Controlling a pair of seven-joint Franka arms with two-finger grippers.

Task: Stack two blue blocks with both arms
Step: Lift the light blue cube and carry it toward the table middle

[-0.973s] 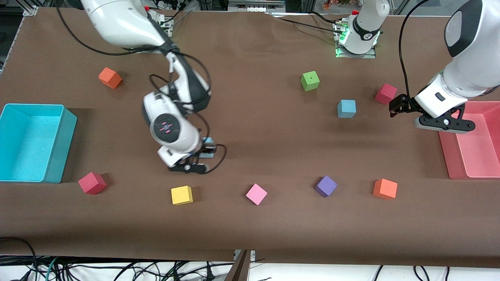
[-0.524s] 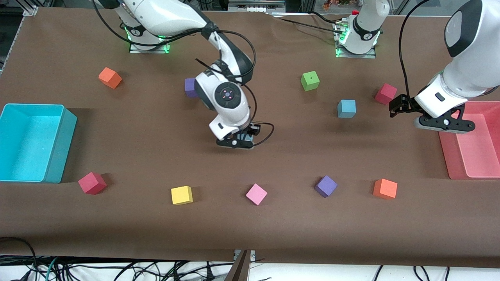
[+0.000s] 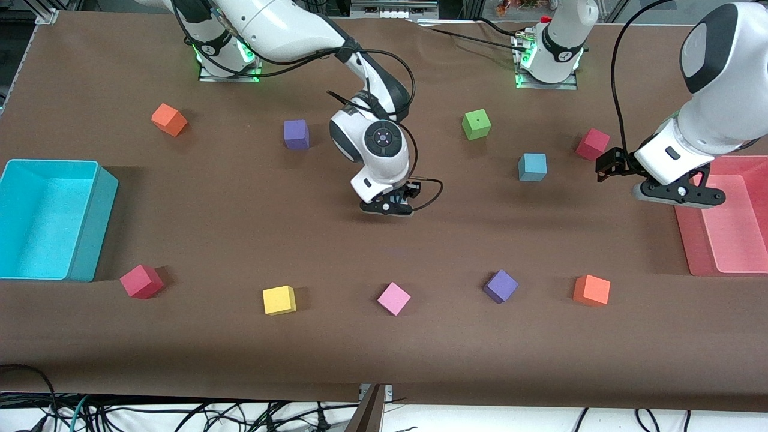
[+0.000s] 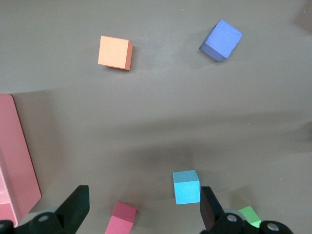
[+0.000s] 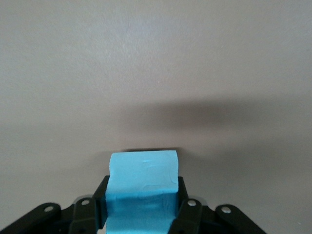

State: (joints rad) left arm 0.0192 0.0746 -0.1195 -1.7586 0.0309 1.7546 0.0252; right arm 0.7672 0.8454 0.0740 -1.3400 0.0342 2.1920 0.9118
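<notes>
One blue block (image 3: pixel 532 167) sits on the brown table (image 3: pixel 384 360) toward the left arm's end, also in the left wrist view (image 4: pixel 186 187). My right gripper (image 3: pixel 387 206) hangs over the middle of the table, shut on the other blue block (image 5: pixel 142 170), which is mostly hidden under the hand in the front view. In the right wrist view this gripper (image 5: pixel 142 195) clamps the block on both sides. My left gripper (image 3: pixel 681 193) waits open and empty, up in the air over the pink tray's edge; its fingers (image 4: pixel 78 207) stand wide apart.
A turquoise bin (image 3: pixel 90 240) stands at the right arm's end and a pink tray (image 3: pixel 690 252) at the left arm's end. Loose cubes: orange (image 3: pixel 169 119), purple (image 3: pixel 296 134), green (image 3: pixel 476 124), red (image 3: pixel 593 144), red (image 3: pixel 141 281), yellow (image 3: pixel 279 299), pink (image 3: pixel 393 298), purple (image 3: pixel 500 285), orange (image 3: pixel 591 290).
My right gripper has carried its blue block from near the yellow cube to over the table's middle, toward the left arm's end. The left arm has barely shifted.
</notes>
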